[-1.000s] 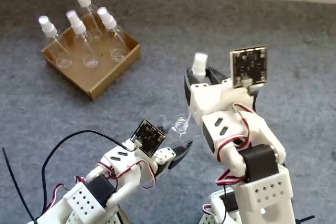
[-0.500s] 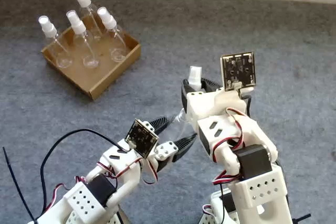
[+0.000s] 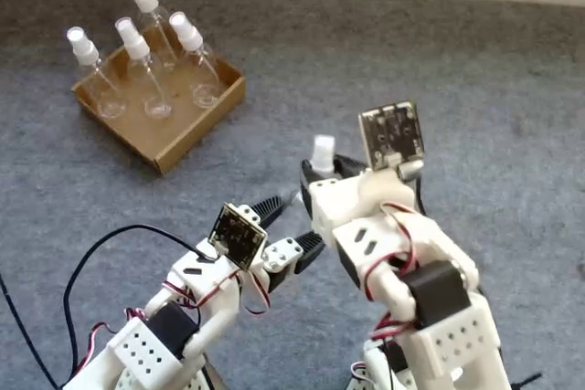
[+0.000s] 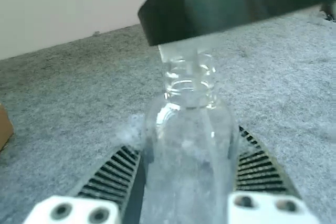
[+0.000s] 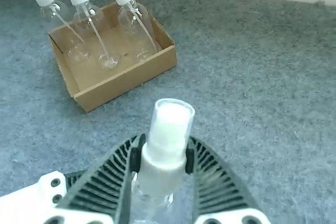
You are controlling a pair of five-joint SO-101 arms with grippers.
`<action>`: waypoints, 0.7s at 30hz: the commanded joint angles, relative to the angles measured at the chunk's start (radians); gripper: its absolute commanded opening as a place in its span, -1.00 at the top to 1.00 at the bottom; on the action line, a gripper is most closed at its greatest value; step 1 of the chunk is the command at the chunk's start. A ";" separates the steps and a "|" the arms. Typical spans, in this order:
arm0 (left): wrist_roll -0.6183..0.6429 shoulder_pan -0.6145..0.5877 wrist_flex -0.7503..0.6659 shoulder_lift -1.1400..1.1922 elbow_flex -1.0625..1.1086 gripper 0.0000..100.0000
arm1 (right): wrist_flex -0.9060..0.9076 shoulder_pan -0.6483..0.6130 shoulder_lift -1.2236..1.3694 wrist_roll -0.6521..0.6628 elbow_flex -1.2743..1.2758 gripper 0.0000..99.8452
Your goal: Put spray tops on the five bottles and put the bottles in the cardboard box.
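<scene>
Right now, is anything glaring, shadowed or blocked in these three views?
High view: flat, even light, no hard shadows around the cardboard box. Left wrist view: bright glints on the clear bottle, and a dark part of the other arm crosses the frame just above its mouth. Right wrist view: no glare, the spray top evenly lit.

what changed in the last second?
The right gripper, shut on the spray top, moved back toward the arms' bases and leftward in the high view, so the top now sits just above the bottle neck. The left gripper, holding that bottle, rose slightly. Nothing was grabbed or released. The four capped bottles in the cardboard box stayed put.
</scene>
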 commanded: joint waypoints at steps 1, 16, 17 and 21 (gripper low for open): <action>0.012 -0.033 -0.038 -0.018 0.025 0.88 | 0.058 -0.010 -0.119 0.052 -0.002 0.95; 0.012 -0.027 -0.071 -0.018 0.025 0.88 | 0.128 -0.087 -0.125 0.135 -0.002 0.95; 0.012 -0.027 -0.071 -0.018 0.025 0.88 | 0.127 -0.087 -0.125 0.153 -0.002 0.95; 0.012 -0.025 -0.071 -0.018 0.025 0.88 | 0.127 -0.087 -0.122 0.176 -0.002 0.94</action>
